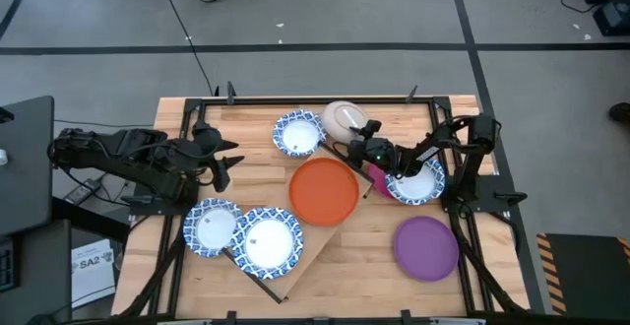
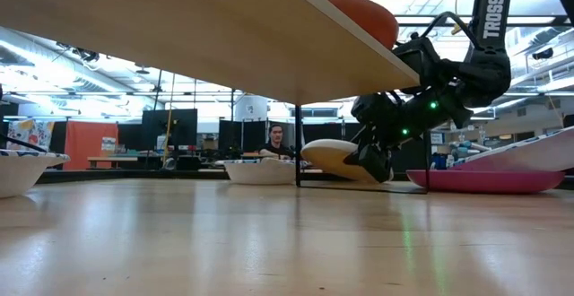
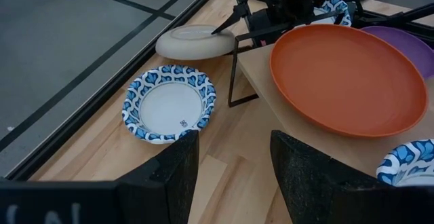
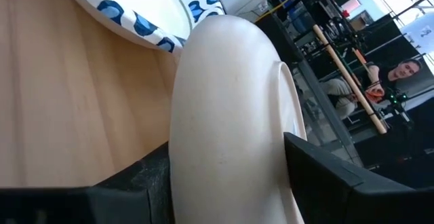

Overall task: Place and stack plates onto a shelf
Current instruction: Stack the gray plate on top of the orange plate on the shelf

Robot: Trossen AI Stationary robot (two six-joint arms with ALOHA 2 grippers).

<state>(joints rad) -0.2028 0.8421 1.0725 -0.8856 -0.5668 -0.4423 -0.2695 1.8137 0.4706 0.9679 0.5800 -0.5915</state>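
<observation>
My right gripper holds the beige plate near the table's far edge, just beyond the far end of the shelf. The orange plate and a blue-rimmed plate sit on the shelf board. A second blue-rimmed plate lies by the shelf's near left end, a third on the table beside the beige one. A fourth rests on the magenta plate. The purple plate lies on the table at the right. My left gripper hovers open at the left. My right gripper pinches the beige plate's rim, one finger on the underside and one finger on the inner face. It comes slanting down from the table's right. The plate is tilted, held edge up; whether its low edge touches the table, I cannot tell.
The shelf's black rod legs stand close to the beige plate. The black frame rails border the table. Bare wood shows in the near middle. A person sits in the room beyond.
</observation>
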